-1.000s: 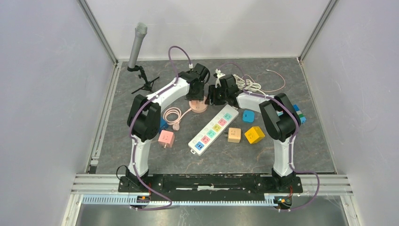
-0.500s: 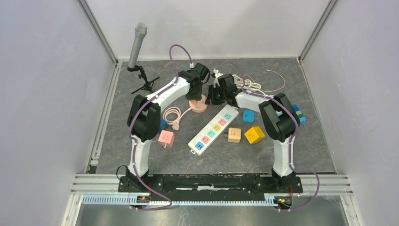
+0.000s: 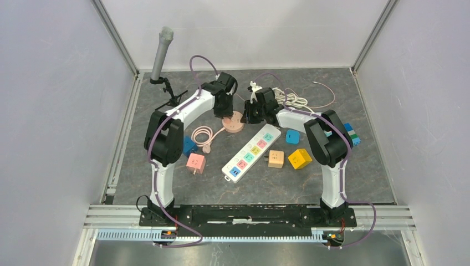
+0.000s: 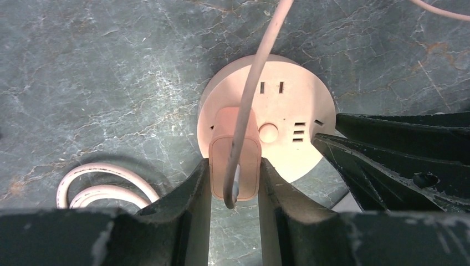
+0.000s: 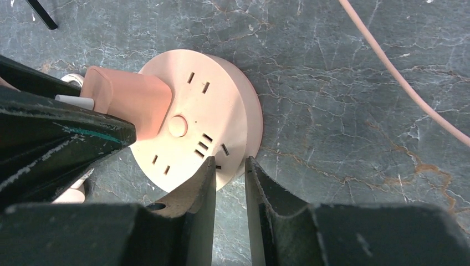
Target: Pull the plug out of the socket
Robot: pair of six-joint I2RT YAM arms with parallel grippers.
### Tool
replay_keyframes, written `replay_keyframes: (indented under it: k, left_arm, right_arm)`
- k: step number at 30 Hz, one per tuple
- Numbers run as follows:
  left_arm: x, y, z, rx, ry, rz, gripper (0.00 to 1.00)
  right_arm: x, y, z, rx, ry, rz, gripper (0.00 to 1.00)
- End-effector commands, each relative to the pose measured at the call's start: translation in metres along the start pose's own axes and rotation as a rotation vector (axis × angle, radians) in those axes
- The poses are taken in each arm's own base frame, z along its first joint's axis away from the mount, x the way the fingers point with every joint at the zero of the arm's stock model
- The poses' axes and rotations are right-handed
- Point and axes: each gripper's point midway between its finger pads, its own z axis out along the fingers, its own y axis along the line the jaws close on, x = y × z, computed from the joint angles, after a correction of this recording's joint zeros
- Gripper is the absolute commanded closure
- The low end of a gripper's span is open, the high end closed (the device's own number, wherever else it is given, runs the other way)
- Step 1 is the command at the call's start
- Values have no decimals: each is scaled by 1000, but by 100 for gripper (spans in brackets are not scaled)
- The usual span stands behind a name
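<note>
Power strip (image 3: pixel 250 153): white, coloured outlets, laid nearest the arm bases.
Plug (image 4: pixel 221 136): pale pink rounded block, seated in the socket (image 4: pixel 288 105) and clamped on both sides by the left gripper (image 4: pixel 234 169).
Socket: round pink disc with slotted outlets and a central button, laid flat on the grey marbled table (image 4: pixel 111 66). Its rim is between the narrowed fingers of the right gripper (image 5: pixel 230 163).
Cable (image 4: pixel 266 50): pink, led from the plug toward the far side.

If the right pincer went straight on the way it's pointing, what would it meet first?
The round pink socket. The right pincer looks part open around its rim, so any further travel would press straight into that edge, though depth is unclear.
</note>
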Motion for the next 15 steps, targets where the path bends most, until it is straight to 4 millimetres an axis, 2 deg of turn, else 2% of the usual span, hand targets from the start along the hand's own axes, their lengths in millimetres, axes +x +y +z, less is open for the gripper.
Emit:
replay_keyframes:
  k: [1, 8, 11, 15]
  left_arm:
    - [-22, -44, -37, 46, -134, 2, 98]
    - [-6, -47, -24, -40, -110, 41, 98]
    - [-11, -48, -30, -28, -120, 77, 98]
    - [-26, -48, -48, 70, -117, 123, 98]
  right_arm:
    - [91, -53, 3, 223, 263, 11, 72]
    - [100, -61, 4, 290, 301, 10, 72]
    - [101, -64, 4, 307, 306, 9, 73]
    - [101, -67, 2, 317, 311, -5, 73]
